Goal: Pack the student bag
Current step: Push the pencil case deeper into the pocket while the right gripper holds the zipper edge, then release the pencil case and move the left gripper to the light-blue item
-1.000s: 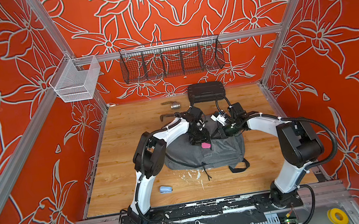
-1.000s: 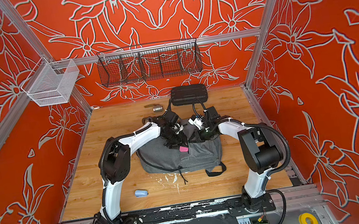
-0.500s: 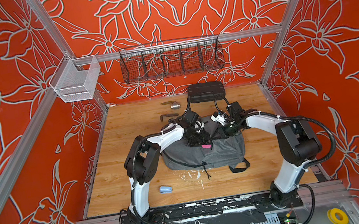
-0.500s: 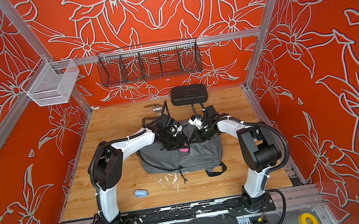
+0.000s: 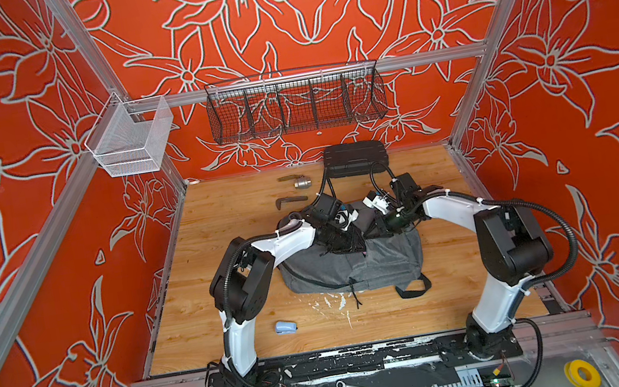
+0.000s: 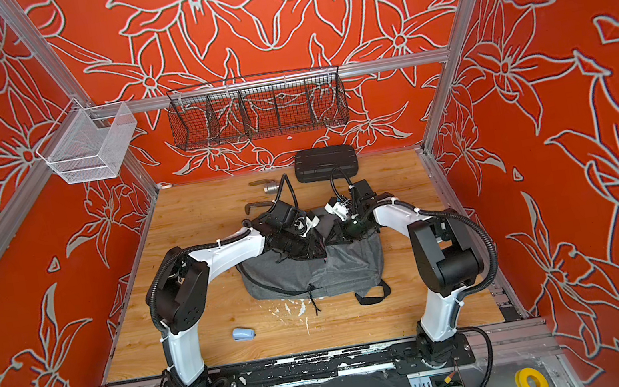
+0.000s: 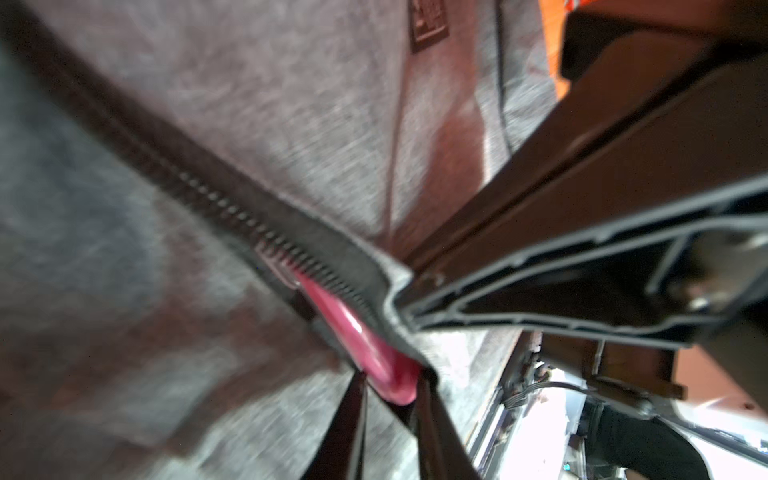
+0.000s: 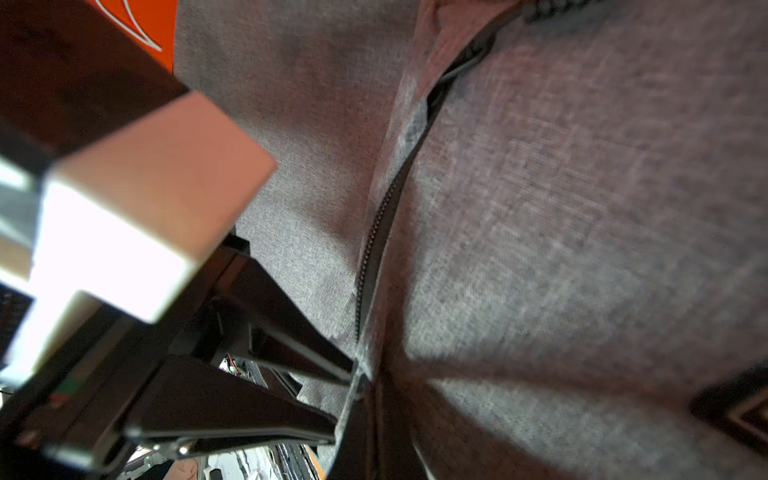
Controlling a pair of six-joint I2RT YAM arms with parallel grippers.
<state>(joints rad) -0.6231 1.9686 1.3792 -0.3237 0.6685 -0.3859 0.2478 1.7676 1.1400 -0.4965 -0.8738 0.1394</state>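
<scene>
The student bag (image 5: pixel 353 269) (image 6: pixel 314 271), a grey heathered backpack, lies flat mid-table in both top views. Both grippers meet over its middle. My left gripper (image 7: pixel 392 382) (image 5: pixel 349 243) is at a glossy pink object, which is going in through the open black zipper (image 7: pixel 187 178). My right gripper (image 8: pixel 365 388) (image 5: pixel 384 229) is shut on the bag's fabric edge beside the zipper (image 8: pixel 370 257). The dark logo patch (image 7: pixel 428 25) shows on the fabric beyond. What else is inside the bag is hidden.
A black ribbed case (image 5: pixel 355 158) sits at the back wall, with a metal valve (image 5: pixel 299 181) and a dark bent tool (image 5: pixel 290 201) left of it. A light blue object (image 5: pixel 286 327) lies front left. A black wire basket (image 5: pixel 296 106) and a white mesh basket (image 5: pixel 131 142) hang above.
The pink object has gone further down into the bag, and the left elbow has swung a little leftward and toward the front. The right arm has held still.
</scene>
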